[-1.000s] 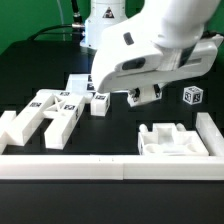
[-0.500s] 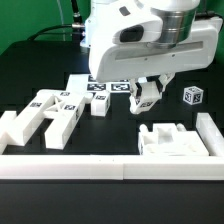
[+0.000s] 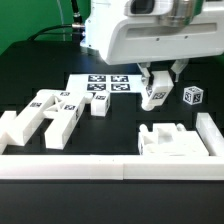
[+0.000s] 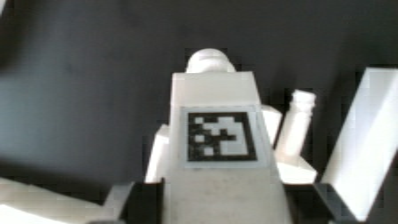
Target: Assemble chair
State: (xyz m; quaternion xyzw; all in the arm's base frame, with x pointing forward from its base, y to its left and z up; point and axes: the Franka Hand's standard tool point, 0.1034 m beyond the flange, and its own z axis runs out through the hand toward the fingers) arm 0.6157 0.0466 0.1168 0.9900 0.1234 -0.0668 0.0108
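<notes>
One tagged leg [image 3: 154, 98] is pinched tight in the gripper [image 3: 158, 84], mid-worktop, well back from the edge with the border rail [image 3: 60, 166]. It's a carry step, I'd say. Next, line it up over the seat plate [image 3: 172, 140] by that edge and press it in.

Gripper [image 3: 160, 80] downward, apparently clamped

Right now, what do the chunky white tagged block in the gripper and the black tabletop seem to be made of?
The chunky white tagged block held in the gripper looks like hard plastic, matte: crisp edges, even white, no grain. The black tabletop looks like dull cloth or mat, showing no glare; which, I cannot tell.
</notes>
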